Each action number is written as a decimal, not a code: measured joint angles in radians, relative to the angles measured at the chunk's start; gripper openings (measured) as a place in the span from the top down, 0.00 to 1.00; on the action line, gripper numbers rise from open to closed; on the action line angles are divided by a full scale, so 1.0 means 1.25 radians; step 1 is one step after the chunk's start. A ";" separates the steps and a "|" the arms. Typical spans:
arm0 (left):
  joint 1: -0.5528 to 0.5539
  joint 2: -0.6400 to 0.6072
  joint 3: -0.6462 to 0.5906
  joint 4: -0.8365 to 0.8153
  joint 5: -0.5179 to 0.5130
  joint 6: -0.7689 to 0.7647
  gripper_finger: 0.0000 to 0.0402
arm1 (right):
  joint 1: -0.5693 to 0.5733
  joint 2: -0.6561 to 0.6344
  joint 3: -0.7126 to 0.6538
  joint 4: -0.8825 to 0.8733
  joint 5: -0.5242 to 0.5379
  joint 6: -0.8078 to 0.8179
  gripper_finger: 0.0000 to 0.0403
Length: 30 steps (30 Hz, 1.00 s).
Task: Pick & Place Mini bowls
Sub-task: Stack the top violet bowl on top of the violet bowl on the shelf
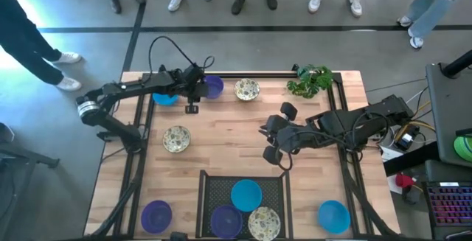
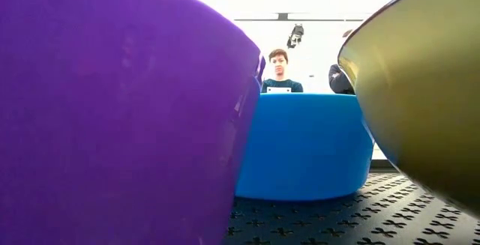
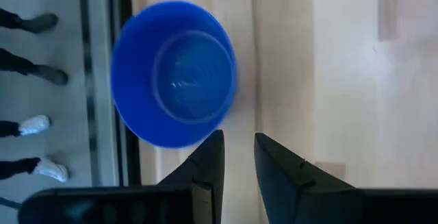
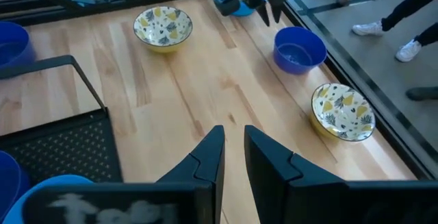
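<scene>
While empty, both fingers (image 3: 236,166) narrowly parted.

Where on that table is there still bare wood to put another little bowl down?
Most bare wood lies mid-table, between the speckled bowl on the left and the right gripper. The strip between the tray and the purple corner bowl is free too. The tray itself and the far edge near the left gripper are crowded.

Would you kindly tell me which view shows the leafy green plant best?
The high view: the plant sits whole at the table's far right corner. The low view and both wrist views do not show it.
</scene>
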<state>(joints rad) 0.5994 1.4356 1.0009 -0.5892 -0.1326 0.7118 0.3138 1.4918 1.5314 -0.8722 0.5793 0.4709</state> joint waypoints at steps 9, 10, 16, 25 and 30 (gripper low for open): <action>0.029 0.015 -0.044 0.086 0.001 0.011 0.81 | -0.004 0.000 0.000 0.000 0.133 -0.001 0.87; 0.033 0.017 -0.046 0.095 0.002 0.012 0.81 | -0.006 0.000 0.000 0.000 0.147 -0.003 0.87; 0.049 0.052 -0.046 0.115 0.012 0.010 0.81 | -0.023 0.000 0.000 0.001 0.186 -0.009 0.87; 0.058 0.118 -0.045 0.161 0.012 0.011 0.81 | -0.056 0.000 0.000 0.001 0.187 -0.012 0.87; 0.059 0.129 -0.043 0.165 0.011 0.012 0.81 | -0.106 0.000 0.000 0.001 0.181 -0.033 0.87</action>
<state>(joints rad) 0.6735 1.5968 0.9466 -0.3824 -0.1188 0.7265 0.1808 1.4918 1.5314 -0.8708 0.8055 0.4302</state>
